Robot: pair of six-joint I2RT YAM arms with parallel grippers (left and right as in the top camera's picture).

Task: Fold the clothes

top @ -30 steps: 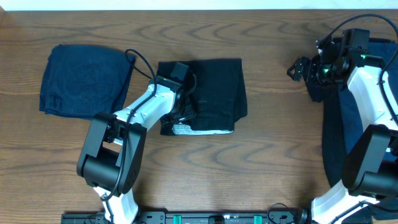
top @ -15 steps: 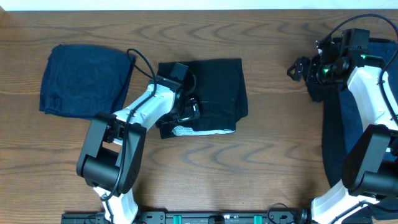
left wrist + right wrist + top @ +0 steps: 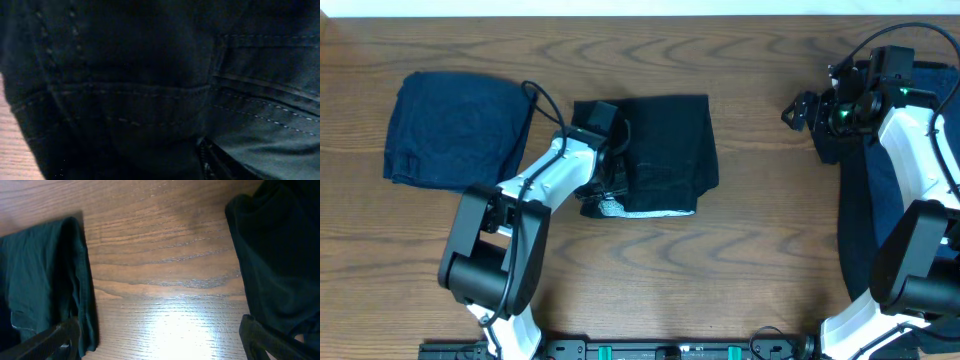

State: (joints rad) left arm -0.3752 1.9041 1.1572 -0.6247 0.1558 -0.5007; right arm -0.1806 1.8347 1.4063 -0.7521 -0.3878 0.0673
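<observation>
The left gripper (image 3: 613, 182) digs into the black garment (image 3: 665, 140) at its 8 o'clock corner, probably to take the pale hem (image 3: 645, 211) for a fold. Its wrist view shows mostly dark stitched cloth, so I cannot tell how its fingers stand. At the garment's 9 o'clock lies a folded navy garment (image 3: 455, 130). At 3 o'clock the right gripper (image 3: 798, 108) hovers over the bare table (image 3: 760, 250), fingers (image 3: 50, 340) spread wide and empty, just beside a loose navy pile (image 3: 868, 200). Only the left arm itself overlies the garment's edge.
</observation>
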